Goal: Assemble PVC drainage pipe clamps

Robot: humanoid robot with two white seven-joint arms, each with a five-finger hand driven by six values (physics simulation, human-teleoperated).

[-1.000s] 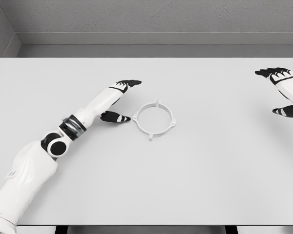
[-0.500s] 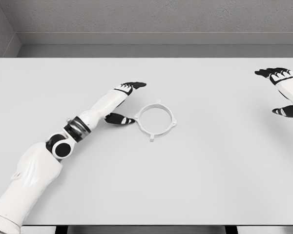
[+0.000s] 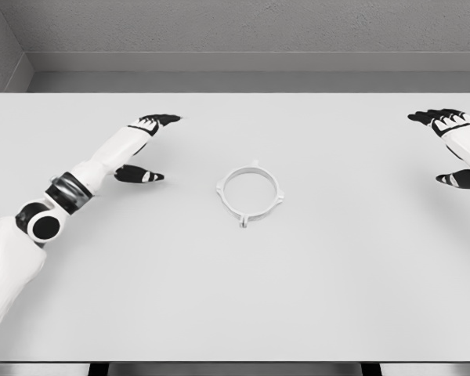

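A white ring-shaped pipe clamp [image 3: 249, 193] with small lugs lies flat near the middle of the white table [image 3: 235, 298]. My left hand [image 3: 147, 149] hovers well to the left of the clamp, fingers spread and thumb out, holding nothing. My right hand [image 3: 453, 149] sits at the far right edge of the view, fingers relaxed and holding nothing, far from the clamp.
Grey walls [image 3: 235, 31] rise behind the table's far edge. The table's front edge runs along the bottom of the view.
My left hand has pulled back to the left, away from the clamp it was beside. The clamp has shifted slightly. The right hand has not moved.
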